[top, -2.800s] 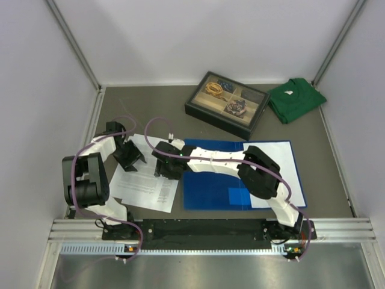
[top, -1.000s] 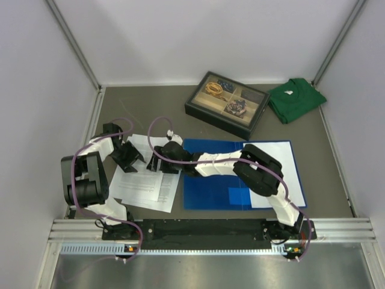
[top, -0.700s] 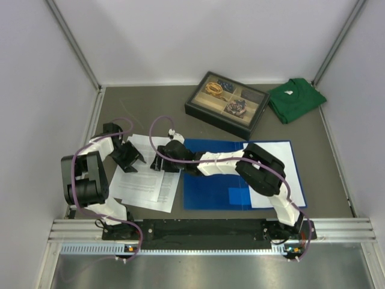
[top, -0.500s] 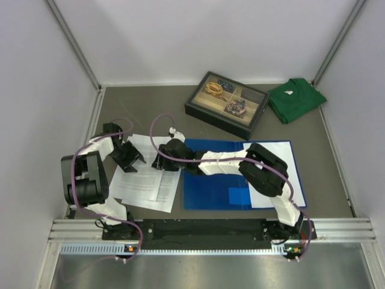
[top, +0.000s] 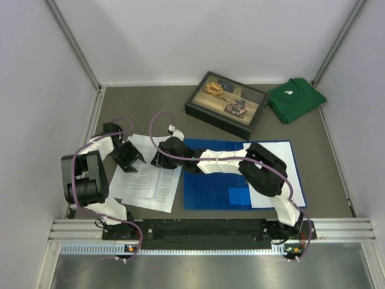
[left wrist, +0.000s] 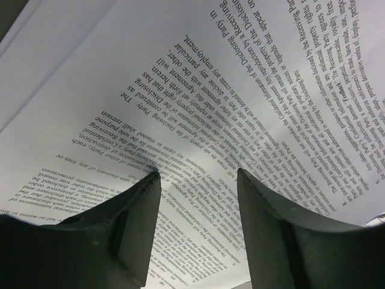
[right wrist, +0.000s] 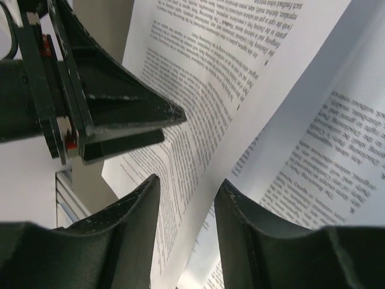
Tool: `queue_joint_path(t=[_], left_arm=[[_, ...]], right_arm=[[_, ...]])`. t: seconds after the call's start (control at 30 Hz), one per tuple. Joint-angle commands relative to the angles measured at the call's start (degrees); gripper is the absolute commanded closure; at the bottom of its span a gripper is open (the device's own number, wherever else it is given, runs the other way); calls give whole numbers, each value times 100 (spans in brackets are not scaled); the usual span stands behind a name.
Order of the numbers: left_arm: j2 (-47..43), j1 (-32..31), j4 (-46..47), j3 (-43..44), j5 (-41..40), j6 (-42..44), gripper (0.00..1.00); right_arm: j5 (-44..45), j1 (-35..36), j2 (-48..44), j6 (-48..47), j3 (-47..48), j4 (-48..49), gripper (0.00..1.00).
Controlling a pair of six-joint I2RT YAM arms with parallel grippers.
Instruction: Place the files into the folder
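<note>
Blue folder lies open; the files sit just left, outside it. Behind stand the compartment tray and green shirt. Left gripper, fingers spread, presses the files. Right gripper, narrowly parted, straddles a sheet edge.

The top view is bright and even. Soft light falls from above, so the arms cast only small, pale shadows on the table. Nothing glares, and it all looks sharp. In both wrist views the files shine white and the words are clear. The left gripper and right gripper look dark and a bit fuzzy up close. Grey shade lies on the files near them.
</note>
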Motion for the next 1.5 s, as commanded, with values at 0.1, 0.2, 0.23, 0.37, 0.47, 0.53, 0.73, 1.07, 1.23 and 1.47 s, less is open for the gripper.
queue_joint_path(t=[0.1,0.2,0.23,0.37,0.47,0.53,0.73,1.07,1.23,1.47], left_arm=[[150,-27,81,-288,-395,155,39],[-192,-44,-182,36,-395,190,35],[-481,-44,-253,124,-491,207,33],[-1378,-132,-604,634,-493,383,23],[-2117,-210,-308,732,355,585,14],[-2415,-342,-88,679,667,691,6],[-2225,-1771,308,459,1064,559,2],[-1328,-3023,872,318,1064,550,2],[-1047,-3278,863,275,1064,620,2],[-607,-3314,1205,-33,1354,656,9]], right_arm=[[-159,-59,581,-141,681,512,94],[-124,-59,415,-509,847,57,100],[-124,-59,179,-772,935,-119,100],[-465,-172,-515,-1432,1015,-1725,100],[-1230,-401,-1060,-2275,971,-2728,100],[-1327,-663,-1351,-2854,744,-3757,100],[-2146,-1621,-3275,-4420,-661,-5047,100],[-2153,-4310,-4674,-6117,-1437,-6493,100],[-2409,-5208,-4912,-6566,-1736,-6361,100],[-2260,-6132,-4974,-7006,-1912,-6326,100]])
